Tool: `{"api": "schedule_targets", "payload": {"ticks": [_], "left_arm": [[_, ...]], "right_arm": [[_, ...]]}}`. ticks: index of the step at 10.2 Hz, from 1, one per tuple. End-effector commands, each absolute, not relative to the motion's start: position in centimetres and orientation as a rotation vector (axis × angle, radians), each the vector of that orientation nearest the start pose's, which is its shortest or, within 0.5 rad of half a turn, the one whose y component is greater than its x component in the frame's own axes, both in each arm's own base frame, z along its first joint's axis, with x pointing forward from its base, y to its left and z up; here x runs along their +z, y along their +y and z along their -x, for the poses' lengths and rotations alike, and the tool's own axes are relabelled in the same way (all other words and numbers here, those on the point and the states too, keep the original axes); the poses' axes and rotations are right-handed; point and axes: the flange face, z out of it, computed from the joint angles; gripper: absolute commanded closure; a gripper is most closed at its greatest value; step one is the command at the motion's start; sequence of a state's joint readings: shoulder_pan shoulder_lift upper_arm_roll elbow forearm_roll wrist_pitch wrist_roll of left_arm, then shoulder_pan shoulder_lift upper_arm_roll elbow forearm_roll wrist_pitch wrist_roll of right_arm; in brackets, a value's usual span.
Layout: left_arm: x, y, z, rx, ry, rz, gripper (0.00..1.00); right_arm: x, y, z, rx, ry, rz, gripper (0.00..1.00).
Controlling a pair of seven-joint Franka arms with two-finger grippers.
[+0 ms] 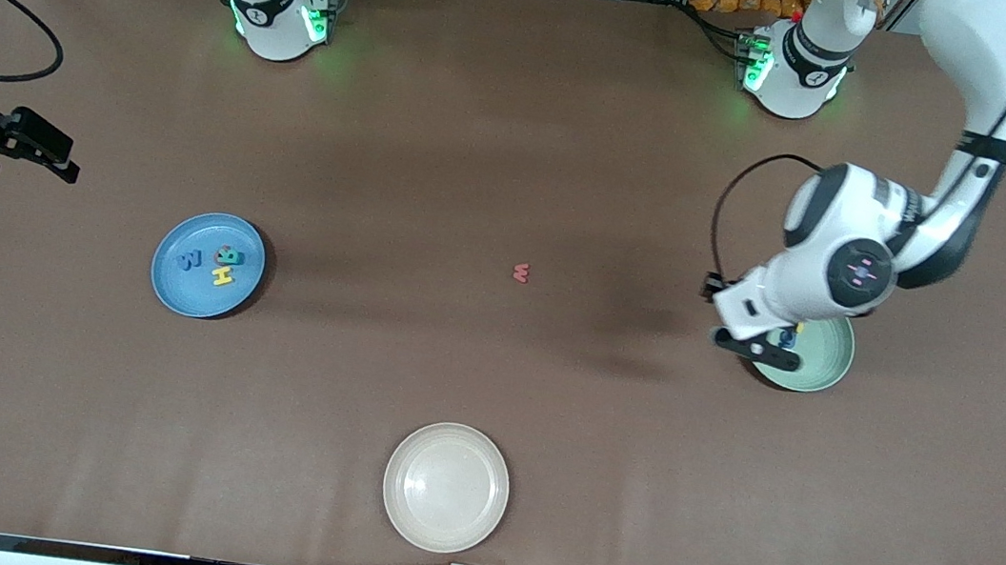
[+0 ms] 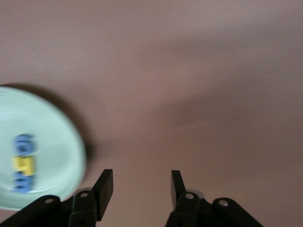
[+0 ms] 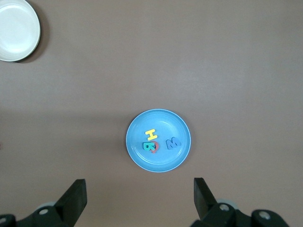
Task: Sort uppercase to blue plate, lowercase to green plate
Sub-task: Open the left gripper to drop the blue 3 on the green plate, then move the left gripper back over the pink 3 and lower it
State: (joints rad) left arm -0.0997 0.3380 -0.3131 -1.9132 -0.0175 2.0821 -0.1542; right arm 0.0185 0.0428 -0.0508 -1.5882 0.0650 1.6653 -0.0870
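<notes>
Four capitals on blue plate, toward right arm's end of counter — blue M, yellow H, teal R lying over red ring letter. Three small letters on green plate toward left arm's end: two blue, one yellow between them, too blurred to read. Red w alone on bare counter, roughly midway between both plates. Cream plate nearest front camera. Left gripper over green plate's rim, fingers spread, pinching nothing. Right gripper waiting aloft near counter's edge at right arm's end, looking down on blue plate — fingers spread wide, holding nothing.
</notes>
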Motion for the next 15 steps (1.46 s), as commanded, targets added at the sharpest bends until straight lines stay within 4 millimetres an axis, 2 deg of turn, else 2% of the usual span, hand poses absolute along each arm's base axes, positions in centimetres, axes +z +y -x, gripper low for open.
{"api": "schedule_targets", "payload": {"ticks": [1, 4, 7, 10, 12, 13, 15], "left_arm": [[33.1, -29.0, -55.4, 0.270, 0.267, 3.221, 0.44], [32.2, -36.0, -54.8, 0.262, 0.077, 3.277, 0.43], [27.8, -41.4, -53.1, 0.177, -0.069, 3.326, 0.42], [25.0, -46.3, -51.0, 0.130, -0.046, 3.289, 0.42], [23.2, -48.4, -49.7, 0.074, 0.001, 3.231, 0.41], [21.9, -48.9, -49.1, 0.070, 0.043, 3.208, 0.41], [21.0, -49.4, -48.4, 0.059, 0.113, 3.185, 0.40]], "right_arm": [[60.3, -1.2, -57.5, -0.052, -0.059, 3.060, 0.00], [60.3, -1.2, -57.5, -0.052, -0.059, 3.060, 0.00], [60.7, -1.4, -57.4, -0.064, -0.055, 3.061, 0.00], [60.9, -1.6, -57.3, -0.069, -0.051, 3.061, 0.00], [60.9, -1.6, -57.3, -0.069, -0.051, 3.061, 0.00], [61.0, -1.6, -57.3, -0.073, -0.051, 3.061, 0.00], [61.1, -1.9, -57.3, -0.076, -0.044, 3.061, 0.00]]}}
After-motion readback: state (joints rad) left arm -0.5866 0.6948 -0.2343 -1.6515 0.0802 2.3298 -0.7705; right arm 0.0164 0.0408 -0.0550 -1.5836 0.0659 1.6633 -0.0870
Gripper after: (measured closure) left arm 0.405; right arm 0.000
